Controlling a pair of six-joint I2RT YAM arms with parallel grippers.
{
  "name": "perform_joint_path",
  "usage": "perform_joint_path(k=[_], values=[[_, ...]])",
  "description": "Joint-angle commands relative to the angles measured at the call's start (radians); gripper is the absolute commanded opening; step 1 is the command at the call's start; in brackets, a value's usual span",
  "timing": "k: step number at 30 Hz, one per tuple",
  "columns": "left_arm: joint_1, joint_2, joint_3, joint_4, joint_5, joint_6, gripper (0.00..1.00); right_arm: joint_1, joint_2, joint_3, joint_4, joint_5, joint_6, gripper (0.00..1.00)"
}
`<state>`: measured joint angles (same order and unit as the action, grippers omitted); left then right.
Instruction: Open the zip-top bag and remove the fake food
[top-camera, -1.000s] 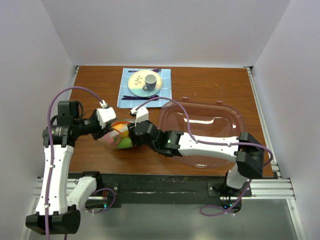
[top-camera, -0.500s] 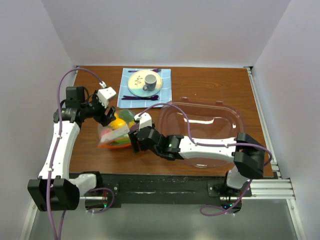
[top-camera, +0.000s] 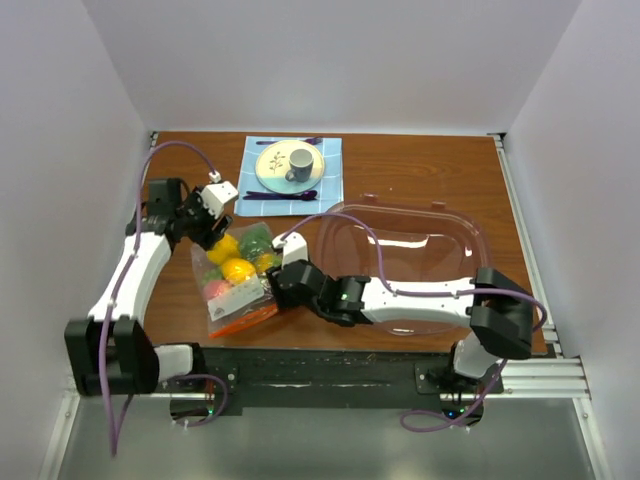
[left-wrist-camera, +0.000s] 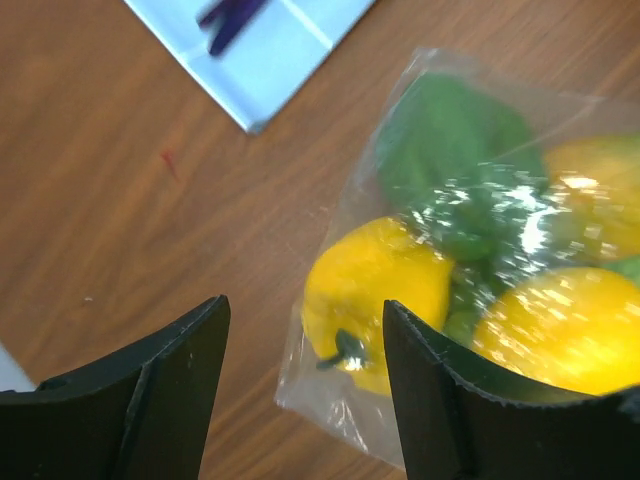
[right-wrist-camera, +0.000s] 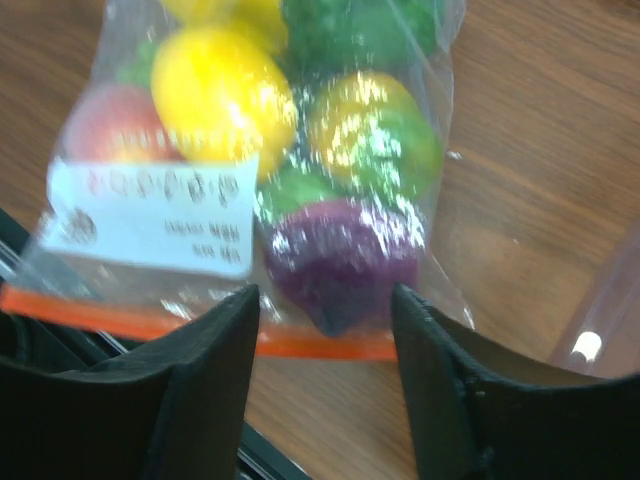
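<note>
Released, the zip-top bag (top-camera: 240, 300) lies flat; fake food (top-camera: 238, 270) blurred inside.

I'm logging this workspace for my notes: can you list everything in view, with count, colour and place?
zip-top bag: 1, clear with an orange-red zipper strip, lying on the left-centre of the table
fake food: several pieces, yellow, green, pink, purple, inside the bag
placemat: 1, light blue, far side of the table
plate: 1, pale, on the placemat
cup: 1, grey, on the plate
cutlery: at least 2, purple, on the placemat beside the plate
bowl: 1, clear pinkish, right half of the table
table: 1, brown wood
left gripper: 1, black, open, over the bag's far end
right gripper: 1, black, open, at the bag's right edge
</note>
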<state>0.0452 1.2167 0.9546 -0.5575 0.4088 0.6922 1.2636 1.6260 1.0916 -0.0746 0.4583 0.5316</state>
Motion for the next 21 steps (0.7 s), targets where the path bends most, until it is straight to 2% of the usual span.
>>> perform_joint_path(k=[1, 4, 6, 10, 17, 21], values=[[0.004, 0.136, 0.067, 0.107, -0.016, -0.046, 0.67, 0.101, -0.155, -0.105, 0.131, -0.004, -0.094, 0.49], [0.004, 0.213, 0.136, 0.091, 0.022, -0.078, 0.66, 0.203, -0.184, -0.157, 0.199, -0.018, -0.191, 0.42], [0.004, 0.24, 0.162, 0.082, 0.035, -0.08, 0.66, 0.236, -0.177, -0.176, 0.216, -0.033, -0.196, 0.39], [0.002, 0.268, 0.162, 0.055, 0.059, -0.08, 0.65, 0.246, -0.114, -0.171, 0.271, -0.046, -0.171, 0.36], [0.002, 0.219, 0.037, 0.005, 0.042, 0.003, 0.6, 0.241, 0.021, -0.101, 0.263, -0.03, -0.174, 0.31], [0.002, 0.173, -0.043, 0.011, 0.033, 0.029, 0.6, 0.235, 0.066, -0.088, 0.269, 0.011, -0.156, 0.31]])
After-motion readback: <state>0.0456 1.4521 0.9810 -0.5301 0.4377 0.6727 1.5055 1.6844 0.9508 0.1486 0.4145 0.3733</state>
